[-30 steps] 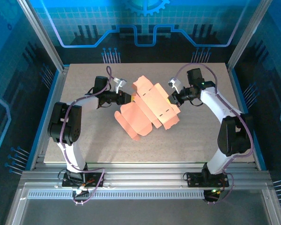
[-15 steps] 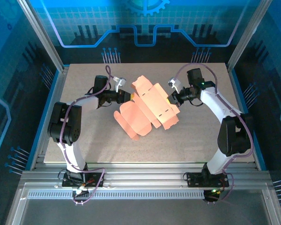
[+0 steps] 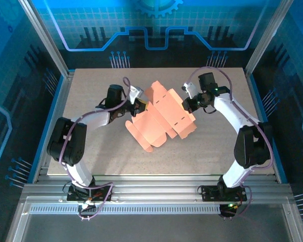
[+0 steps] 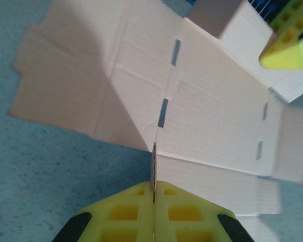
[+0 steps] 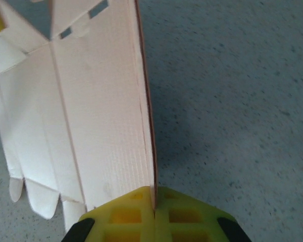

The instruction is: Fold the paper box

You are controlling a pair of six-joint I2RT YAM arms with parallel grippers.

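While both arms reach in toward mid-counter, the paper box (image 3: 161, 118) sits between them: a salmon-orange die-cut sheet, mostly unfolded, lying diag. across the counter (image 3: 217, 146). The left pincer (image 3: 140, 107) is at the sheet's left edge, far end. The right pincer (image 3: 186, 107) is at the opposite edge, approx. level w/ it. So the box spans the gap from pincer to pincer, and its near end w/ rounded tabs trails back toward the arm bases, down on the counter.

From the left wrist cam, the left pincer's yellow pads (image 4: 121, 214) are pressed together on a thin cardboard edge that runs straight up from the seam between them. Beyond the pinch the sheet fans out in panels w/ slots and creases, and the panel to the left slopes down to the counter. The other arm's yellow fingertip (image 4: 288, 50) shows top right, at the sheet's far edge.

The right wrist cam is much the same. The pads are closed tight on a panel edge standing upright, seen edge-on. The rest of the sheet spreads left of the pincer, w/ small rounded tabs lower left. Speckled grey counter lies to the right.
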